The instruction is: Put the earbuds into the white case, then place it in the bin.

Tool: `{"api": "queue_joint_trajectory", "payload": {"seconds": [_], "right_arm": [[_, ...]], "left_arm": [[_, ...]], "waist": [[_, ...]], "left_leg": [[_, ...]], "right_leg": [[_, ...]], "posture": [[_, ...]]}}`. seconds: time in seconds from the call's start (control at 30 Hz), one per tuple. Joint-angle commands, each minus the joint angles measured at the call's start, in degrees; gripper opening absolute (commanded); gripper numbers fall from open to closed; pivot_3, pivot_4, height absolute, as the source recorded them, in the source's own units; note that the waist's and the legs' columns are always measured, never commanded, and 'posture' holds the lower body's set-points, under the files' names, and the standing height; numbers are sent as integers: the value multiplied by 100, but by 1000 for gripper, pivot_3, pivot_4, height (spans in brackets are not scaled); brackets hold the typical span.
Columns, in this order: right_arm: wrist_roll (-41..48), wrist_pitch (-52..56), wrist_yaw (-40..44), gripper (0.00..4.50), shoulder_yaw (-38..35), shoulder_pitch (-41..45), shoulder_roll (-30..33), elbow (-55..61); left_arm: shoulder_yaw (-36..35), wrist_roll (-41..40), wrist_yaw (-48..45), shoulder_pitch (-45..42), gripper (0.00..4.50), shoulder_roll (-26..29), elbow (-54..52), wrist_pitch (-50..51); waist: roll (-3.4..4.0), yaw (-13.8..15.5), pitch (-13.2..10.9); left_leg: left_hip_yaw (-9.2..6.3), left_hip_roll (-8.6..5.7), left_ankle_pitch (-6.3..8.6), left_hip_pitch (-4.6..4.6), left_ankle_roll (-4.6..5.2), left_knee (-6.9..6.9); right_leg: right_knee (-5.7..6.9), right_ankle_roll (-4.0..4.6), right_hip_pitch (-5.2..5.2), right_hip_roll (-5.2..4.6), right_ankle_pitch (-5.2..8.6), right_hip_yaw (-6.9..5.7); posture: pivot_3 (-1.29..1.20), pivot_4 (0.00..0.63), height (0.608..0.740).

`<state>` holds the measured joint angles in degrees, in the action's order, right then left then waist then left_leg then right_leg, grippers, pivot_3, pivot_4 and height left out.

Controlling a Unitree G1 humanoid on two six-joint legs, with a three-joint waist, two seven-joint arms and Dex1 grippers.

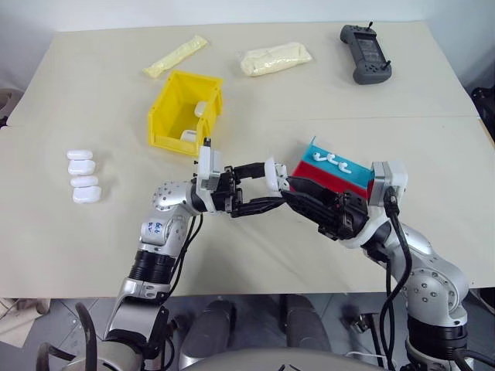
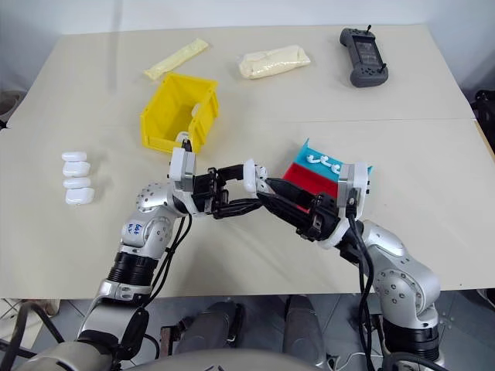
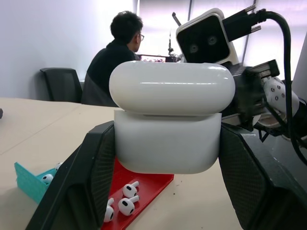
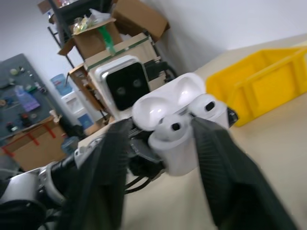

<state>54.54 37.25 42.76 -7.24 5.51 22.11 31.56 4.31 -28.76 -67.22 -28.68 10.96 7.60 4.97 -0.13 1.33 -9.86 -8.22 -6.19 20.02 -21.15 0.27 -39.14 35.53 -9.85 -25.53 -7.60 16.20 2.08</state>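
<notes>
Here the left gripper (image 1: 255, 188) is clenching one white case (image 1: 272, 172), lid open; four cases (image 1: 83, 176) are lying crosswise, in a row; right gripper (image 1: 298, 195) fingers are standing apart.

We look down on a pale beige worktop (image 1: 93, 93), made of two slabs meeting along a seam that runs left to right. Beyond it we see a white wall (image 3: 48, 38), a black chair (image 3: 62, 84) and a seated person (image 3: 112, 62) facing bright windows (image 3: 158, 19). Elsewhere, shelves hold cardboard boxes (image 4: 110, 28).
</notes>
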Motion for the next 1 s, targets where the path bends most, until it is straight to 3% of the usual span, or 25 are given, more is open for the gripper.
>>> {"api": "queue_joint_trajectory", "payload": {"seconds": [0.03,0.07,0.27,0.37,0.5,0.67,1.0], "right_arm": [[-43,-83,-17,3480,-47,-19,209,117],[-90,-103,7,3762,-155,-27,359,90],[-110,-113,286,3762,-605,-55,1174,-166],[-230,-164,653,3194,-544,-15,1491,-251],[-846,-634,1251,1826,-242,159,1840,-507],[-1394,-931,1559,135,390,729,1751,-903],[-2039,-496,1144,59,1490,2058,1032,-1380]], "left_arm": [[-92,-96,27,-57,2806,-78,-230,-262],[-125,-76,39,-67,2806,-14,-237,-258],[12,645,110,-138,2806,830,-199,-234],[199,1298,269,-277,2806,1333,-28,-302],[387,1656,359,-524,2806,1673,104,58],[642,1765,238,-587,2806,1701,45,152],[840,1760,361,-489,2806,1492,-253,311]], "waist": [[0,1,0],[0,3,0],[-1,2,-1],[-1,2,-1],[-2,16,-1],[-3,2,-1],[-5,-13,-3]], "left_leg": [[0,0,0,0,0,0],[0,0,0,0,0,0],[2,0,0,1,1,1],[5,3,0,1,1,5],[6,-1,1,1,4,3],[6,1,2,-1,5,3],[3,1,1,-4,4,2]], "right_leg": [[0,0,0,0,0,0],[0,0,1,0,0,0],[-2,0,2,1,0,0],[-3,0,1,4,0,0],[-8,-4,4,0,-2,0],[-8,-4,3,1,-2,0],[-8,-4,1,-1,-2,-2]], "posture": [[0,150,740],[0,150,740],[0,150,740],[0,150,740],[0,150,740],[0,150,740],[0,150,740]]}}
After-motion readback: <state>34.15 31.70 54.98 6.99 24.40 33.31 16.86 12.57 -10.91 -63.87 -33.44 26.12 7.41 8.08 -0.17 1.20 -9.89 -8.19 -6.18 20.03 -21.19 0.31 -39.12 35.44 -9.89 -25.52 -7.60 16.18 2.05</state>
